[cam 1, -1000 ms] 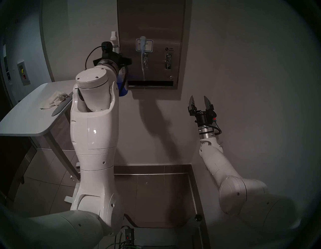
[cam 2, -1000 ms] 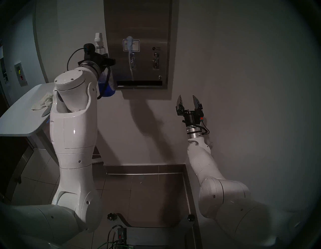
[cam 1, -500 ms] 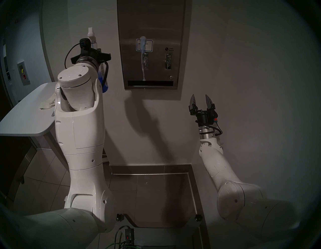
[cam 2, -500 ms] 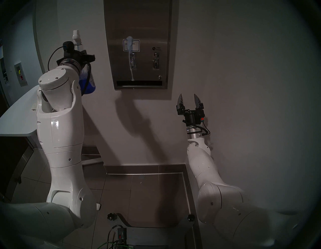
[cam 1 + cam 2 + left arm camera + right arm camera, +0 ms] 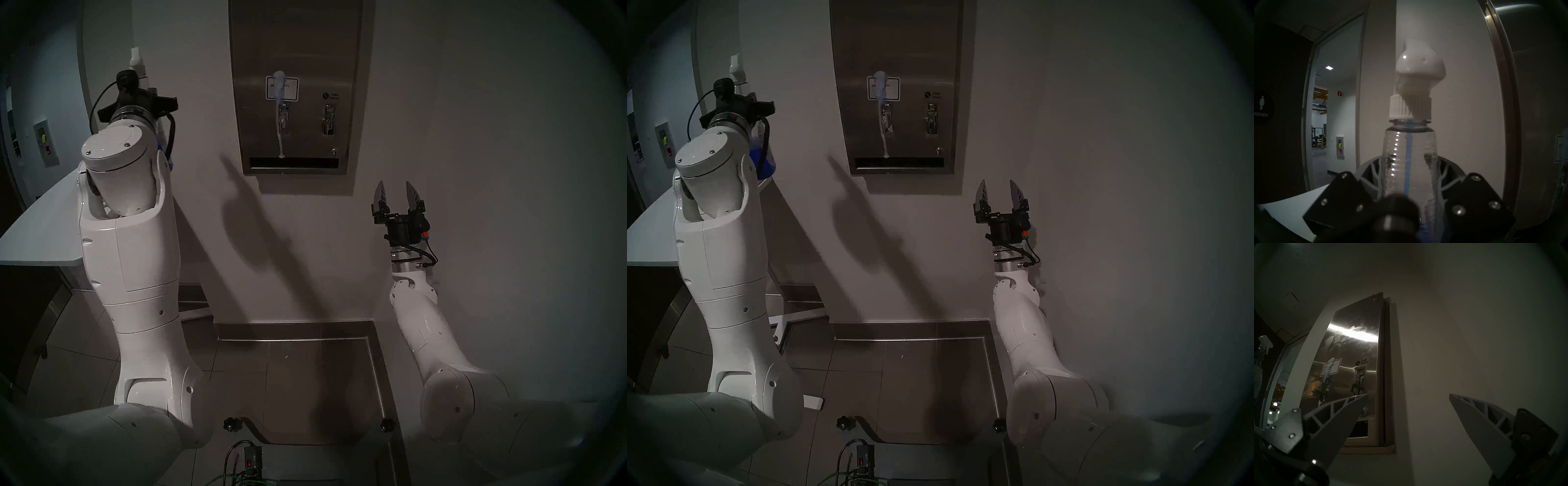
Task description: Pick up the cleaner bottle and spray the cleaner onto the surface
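Head stereo left: the left gripper (image 5: 142, 101) sits at about 10 o'clock, well left of where it was a second ago, when it hung just beside the dispenser's left edge. It pinches the spray bottle (image 5: 137, 62), whose white head pokes up above the wrist; a sliver of blue shows below, behind the arm. The steel dispenser (image 5: 295, 51) at 12 o'clock is now fully clear of the arm, and a pale streak of foam (image 5: 280, 101) runs from its blue-bordered label (image 5: 291, 89) down to the bottom slot, much as before. The cloth seen earlier on the white table (image 5: 40, 234) at 9 o'clock is now hidden behind the arm. The right gripper (image 5: 397, 198) at 3 o'clock stands spread and holds nothing, a little higher than before.

Head stereo right: the same shift shows; the bottle's blue liquid (image 5: 764, 163) hangs below the left gripper (image 5: 739, 105), well apart from the dispenser (image 5: 898, 40). The right gripper (image 5: 1000, 197) points up, fingers apart.

Left wrist: both fingers (image 5: 1373, 171) press the clear bottle (image 5: 1409, 152) from either side, upright, spray head at 12 o'clock; the dispenser's edge (image 5: 1508, 84) lies at 3 o'clock.

Right wrist: the spread fingers (image 5: 1342, 412) frame the wall, with the dispenser (image 5: 1356, 353) at 10 o'clock and the bottle (image 5: 1264, 343) at 9 o'clock.
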### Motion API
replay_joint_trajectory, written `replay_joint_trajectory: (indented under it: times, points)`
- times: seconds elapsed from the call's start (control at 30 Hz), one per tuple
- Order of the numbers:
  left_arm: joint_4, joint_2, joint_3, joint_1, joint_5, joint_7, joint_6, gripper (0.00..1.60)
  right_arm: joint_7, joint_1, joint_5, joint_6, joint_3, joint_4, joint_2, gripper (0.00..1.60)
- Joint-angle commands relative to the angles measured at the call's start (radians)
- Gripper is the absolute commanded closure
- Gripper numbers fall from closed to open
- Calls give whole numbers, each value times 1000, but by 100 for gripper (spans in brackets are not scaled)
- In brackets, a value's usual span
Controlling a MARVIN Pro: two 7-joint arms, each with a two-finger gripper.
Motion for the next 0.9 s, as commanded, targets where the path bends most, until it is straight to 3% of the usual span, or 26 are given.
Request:
replay_joint_trajectory:
  times: [0.0, 0.47, 0.87]
  points:
    - [-72, 44, -16, -52, 19, 9, -30, 160, 7, -24, -7, -3, -2, -108, -10, 0]
    - [-122, 83, -67, -27, 44, 28, -26, 160, 0, -122, -25, -3, 4, -271, -36, 0]
    - [-143, 99, -70, -12, 44, 20, -27, 160, -9, -204, -50, -3, 12, -406, -63, 0]
